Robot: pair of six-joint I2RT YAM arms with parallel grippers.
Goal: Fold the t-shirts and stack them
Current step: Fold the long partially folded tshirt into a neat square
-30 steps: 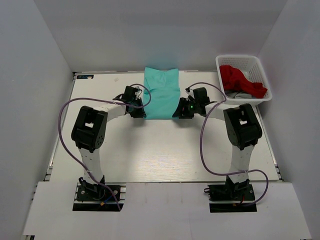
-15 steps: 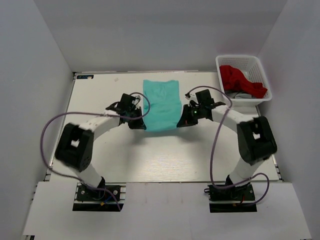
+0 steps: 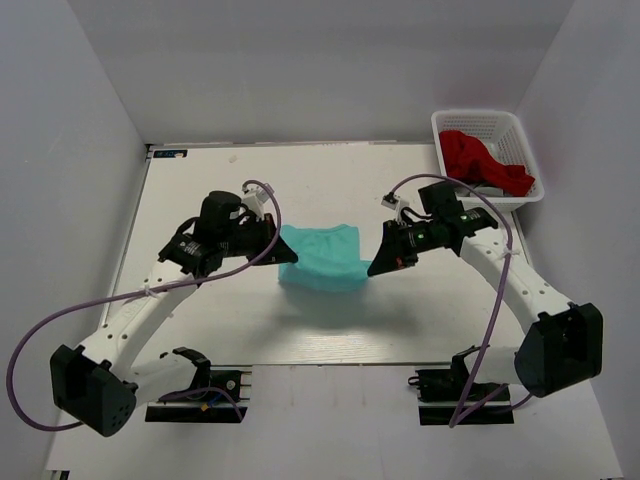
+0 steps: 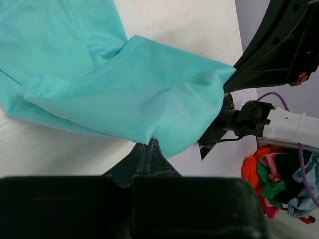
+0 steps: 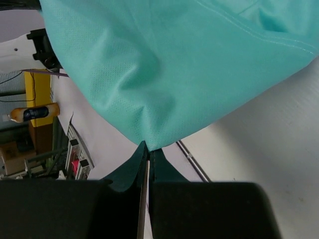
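Observation:
A teal t-shirt (image 3: 322, 257) hangs between my two grippers above the middle of the table, folded in a band. My left gripper (image 3: 284, 254) is shut on its left corner; in the left wrist view (image 4: 148, 143) the cloth (image 4: 124, 94) spreads out from the closed jaws. My right gripper (image 3: 377, 266) is shut on its right corner; in the right wrist view (image 5: 148, 147) the cloth (image 5: 174, 64) fans out from the closed jaws. The lower part of the shirt touches or nears the table (image 3: 300, 320).
A white basket (image 3: 488, 155) at the back right holds a red shirt (image 3: 480, 160) and other clothes. White walls close in the table on the left, back and right. Purple cables loop off both arms.
Both grippers have pulled the teal t-shirt from the back of the table toward the front and lifted it. The arms have stretched forward and outward.

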